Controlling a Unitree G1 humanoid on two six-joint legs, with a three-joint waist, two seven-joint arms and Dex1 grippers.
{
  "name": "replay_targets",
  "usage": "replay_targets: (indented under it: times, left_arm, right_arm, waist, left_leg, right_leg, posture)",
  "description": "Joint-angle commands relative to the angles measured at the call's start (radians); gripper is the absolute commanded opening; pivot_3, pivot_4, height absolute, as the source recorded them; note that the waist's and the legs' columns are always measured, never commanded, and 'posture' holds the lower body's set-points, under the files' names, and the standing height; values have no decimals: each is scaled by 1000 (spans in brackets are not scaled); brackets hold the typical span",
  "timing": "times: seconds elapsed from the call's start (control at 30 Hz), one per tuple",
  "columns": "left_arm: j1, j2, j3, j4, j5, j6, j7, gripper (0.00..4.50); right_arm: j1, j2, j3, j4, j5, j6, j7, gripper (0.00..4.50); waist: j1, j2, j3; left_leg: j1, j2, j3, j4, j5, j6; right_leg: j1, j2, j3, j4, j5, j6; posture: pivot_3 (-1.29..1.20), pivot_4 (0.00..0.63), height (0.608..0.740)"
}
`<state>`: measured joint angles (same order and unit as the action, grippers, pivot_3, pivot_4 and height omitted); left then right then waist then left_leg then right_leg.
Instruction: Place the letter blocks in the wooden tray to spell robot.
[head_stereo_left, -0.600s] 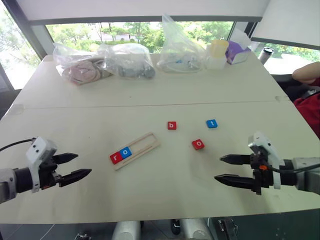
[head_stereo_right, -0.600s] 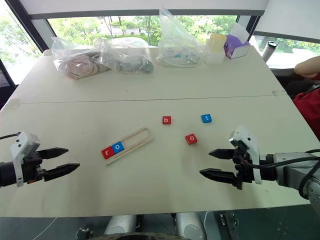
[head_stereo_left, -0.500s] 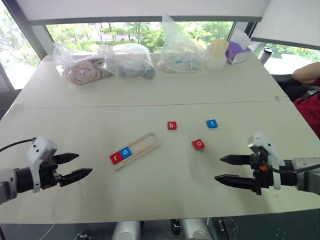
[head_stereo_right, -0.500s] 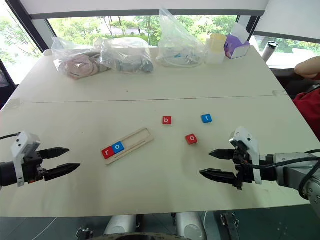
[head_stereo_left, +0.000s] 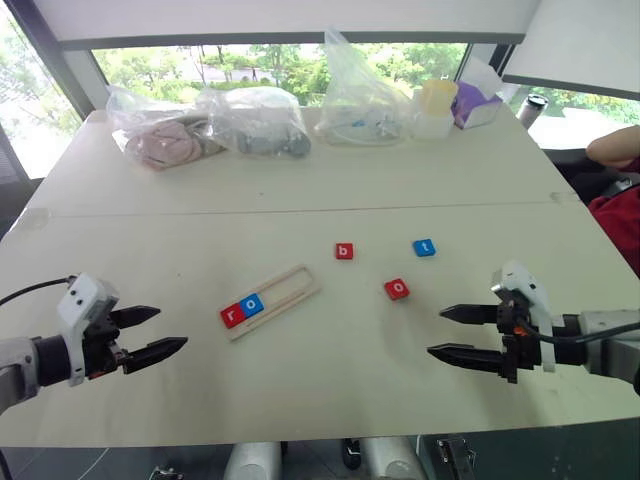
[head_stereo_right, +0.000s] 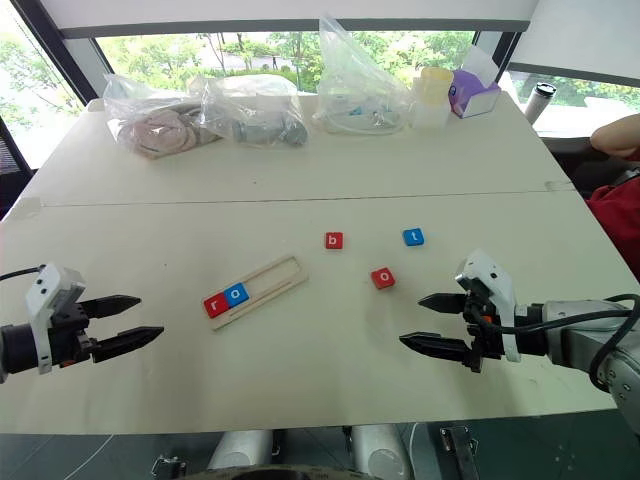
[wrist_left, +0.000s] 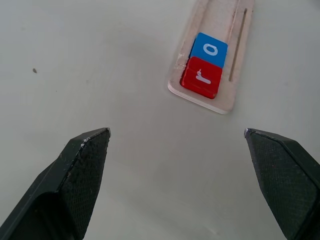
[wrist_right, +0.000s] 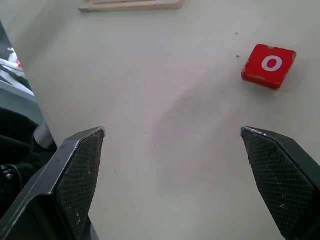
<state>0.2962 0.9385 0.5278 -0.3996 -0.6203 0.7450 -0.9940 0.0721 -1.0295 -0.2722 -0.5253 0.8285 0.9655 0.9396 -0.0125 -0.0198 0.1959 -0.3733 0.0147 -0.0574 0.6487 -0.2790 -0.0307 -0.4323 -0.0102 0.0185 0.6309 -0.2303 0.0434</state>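
Note:
The wooden tray (head_stereo_left: 290, 287) lies slanted near the table's middle. A red r block (head_stereo_left: 231, 316) and a blue o block (head_stereo_left: 252, 305) sit side by side at its near left end. Loose on the table to its right are a red b block (head_stereo_left: 344, 251), a blue t block (head_stereo_left: 424, 247) and a red o block (head_stereo_left: 396, 289). My left gripper (head_stereo_left: 152, 333) hovers open near the front left, well left of the tray. Open and empty too, my right gripper (head_stereo_left: 447, 332) is at the front right, below the red o block (wrist_right: 268, 65).
Several clear plastic bags (head_stereo_left: 255, 120) of items, a yellow-lidded cup (head_stereo_left: 436, 107) and a purple box (head_stereo_left: 472, 103) line the table's far edge. A person's red sleeve (head_stereo_left: 618, 215) shows at the right edge. The table's front edge runs just below both grippers.

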Motion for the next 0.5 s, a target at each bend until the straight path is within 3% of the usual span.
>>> replay_targets:
  times: [0.03,0.27,0.4,0.5]
  left_arm:
    - [-2,56,-15,-35,68,-65,-10,4500]
    - [-61,81,-102,-41,101,-96,-11,4500]
    - [-148,61,-282,-12,188,-161,9,4500]
    - [-214,22,-377,20,228,-191,26,4500]
  right_arm:
    - [-46,-6,23,-25,8,15,-19,4458]
    - [-159,81,132,-151,79,67,-115,4458]
    - [-215,159,217,-213,99,85,-194,4458]
    - [-221,159,249,-222,76,84,-210,4458]
  waist:
    - [0,0,0]
    - [-1,0,0]
    - [1,0,0]
    - [2,0,0]
  left_leg:
    - [0,0,0,0,0,0]
    - [0,0,0,-1,0,0]
    - [-1,0,0,-1,0,0]
    - [-1,-1,0,0,0,0]
  right_leg:
    - [0,0,0,0,0,0]
    - [0,0,0,0,0,0]
    - [0,0,0,1,0,0]
    - [0,0,0,1,0,0]
  posture:
    - [0,150,740]
    - [0,150,740]
    - [0,150,740]
    - [0,150,740]
